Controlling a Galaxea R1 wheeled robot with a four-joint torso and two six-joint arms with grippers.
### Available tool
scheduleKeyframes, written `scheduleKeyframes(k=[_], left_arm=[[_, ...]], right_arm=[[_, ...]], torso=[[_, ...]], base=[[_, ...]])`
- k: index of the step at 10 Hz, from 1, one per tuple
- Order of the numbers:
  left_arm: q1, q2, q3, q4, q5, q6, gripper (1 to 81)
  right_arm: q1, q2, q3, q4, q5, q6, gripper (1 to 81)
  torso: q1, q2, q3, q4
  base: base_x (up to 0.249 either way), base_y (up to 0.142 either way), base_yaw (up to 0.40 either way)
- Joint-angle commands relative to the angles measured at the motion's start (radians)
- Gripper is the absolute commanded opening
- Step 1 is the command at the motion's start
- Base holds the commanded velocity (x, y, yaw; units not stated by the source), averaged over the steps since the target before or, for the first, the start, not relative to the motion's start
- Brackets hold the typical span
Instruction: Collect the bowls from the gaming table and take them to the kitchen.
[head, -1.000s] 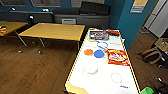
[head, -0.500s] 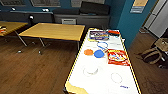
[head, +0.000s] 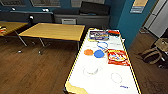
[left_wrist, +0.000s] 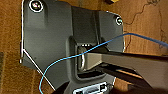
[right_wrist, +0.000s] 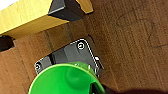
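Head view still by the gaming table (head: 75, 65) (bowls (head: 99, 53) same size as before)

A game box and a snack bag lie by the bowls (head: 94, 53); near tabletop (head: 105, 85) lies open.

In the left wrist view, the robot's wide dark grey base plate (left_wrist: 55, 37) with rounded corners shows a matte surface and a pale line along one edge. Round silvery screw fittings (left_wrist: 35, 5) sit at two of its corners. A rectangular recess in the middle of the plate frames a pale metallic insert (left_wrist: 86, 58). A thick dark grey jointed bar (left_wrist: 135, 67) runs out from that recess. A thin blue cable (left_wrist: 75, 56) loops across the plate and the bar. In the right wrist view, a smaller dark plate (right_wrist: 67, 56) with a light outline carries round ringed screws (right_wrist: 80, 45) at its corners
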Motion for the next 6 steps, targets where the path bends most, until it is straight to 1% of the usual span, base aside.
scheduleKeyframes(k=[1,2,3,4,6], left_arm=[[-0.076,-0.215,0.244,-0.01,0.028,-0.005,81.1],[-0.108,-0.281,0.329,-0.014,0.028,-0.028,81.1],[-0.139,-0.342,0.41,-0.012,0.028,-0.065,81.1],[-0.174,-0.396,0.481,-0.01,0.028,-0.088,81.1],[-0.245,-0.479,0.569,-0.012,0.029,-0.131,81.1]], right_arm=[[-0.238,0.188,-0.243,-0.095,0.332,-0.008,1.0],[-0.271,0.258,-0.304,-0.112,0.354,-0.011,1.0],[-0.298,0.317,-0.351,-0.124,0.369,-0.013,1.0],[-0.32,0.368,-0.396,-0.144,0.389,-0.013,1.0],[-0.338,0.447,-0.451,-0.17,0.396,-0.013,1.0]], torso=[[0.0,0.0,0.0,0.0],[0.0,0.0,0.0,0.0],[0.0,0.0,0.0,0.0],[0.0,0.0,0.0,0.0],[0.0,0.0,0.0,0.0]], base=[[0.0,0.0,0.0],[0.0,0.0,0.0],[0.0,0.0,0.0],[0.0,0.0,0.0],[0.0,0.0,0.0]])
